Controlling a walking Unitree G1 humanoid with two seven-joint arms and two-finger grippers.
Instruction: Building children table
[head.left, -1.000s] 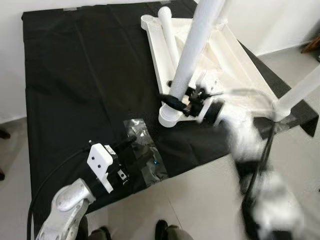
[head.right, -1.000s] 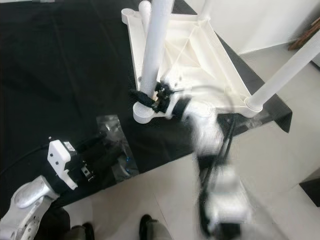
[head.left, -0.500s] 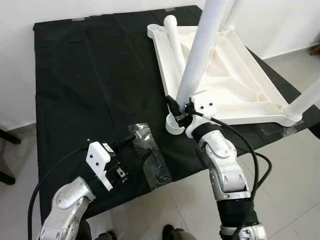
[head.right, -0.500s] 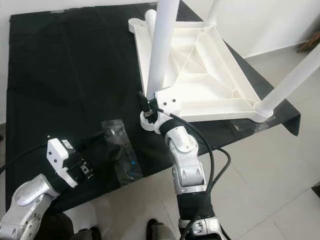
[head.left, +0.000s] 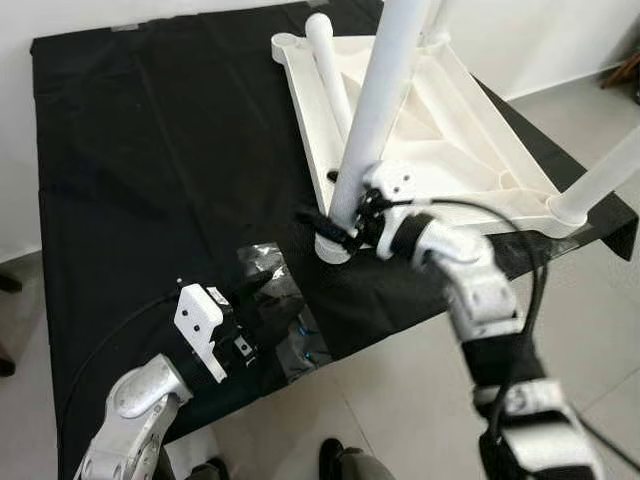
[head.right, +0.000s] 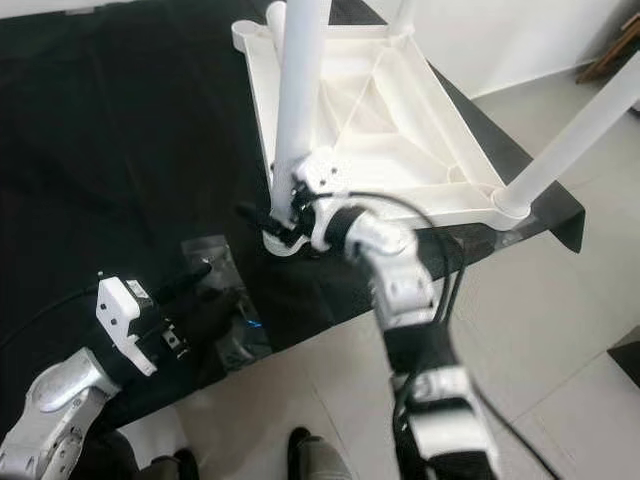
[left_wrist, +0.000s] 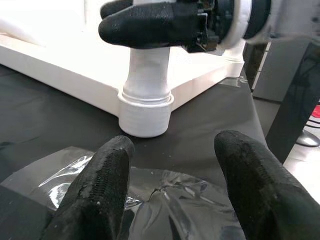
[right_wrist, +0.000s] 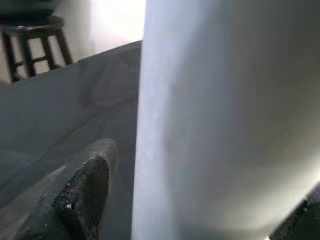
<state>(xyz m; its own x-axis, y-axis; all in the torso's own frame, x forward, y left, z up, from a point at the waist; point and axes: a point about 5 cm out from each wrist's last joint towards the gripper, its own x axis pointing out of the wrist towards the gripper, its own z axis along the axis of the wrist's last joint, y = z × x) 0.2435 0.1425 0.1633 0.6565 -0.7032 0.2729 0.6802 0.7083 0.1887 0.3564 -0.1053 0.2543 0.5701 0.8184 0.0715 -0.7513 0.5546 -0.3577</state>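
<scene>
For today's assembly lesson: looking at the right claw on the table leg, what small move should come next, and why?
Probably keep twisting the leg into its corner socket. The right claw is open around the leg just above the socket on the upturned tabletop, while the left claw hovers open over a plastic bag.

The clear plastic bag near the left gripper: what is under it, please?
Under the clear plastic bag lies the black cloth, visible through the film. The open left gripper hovers above it. What the bag holds is too small to tell.
</scene>
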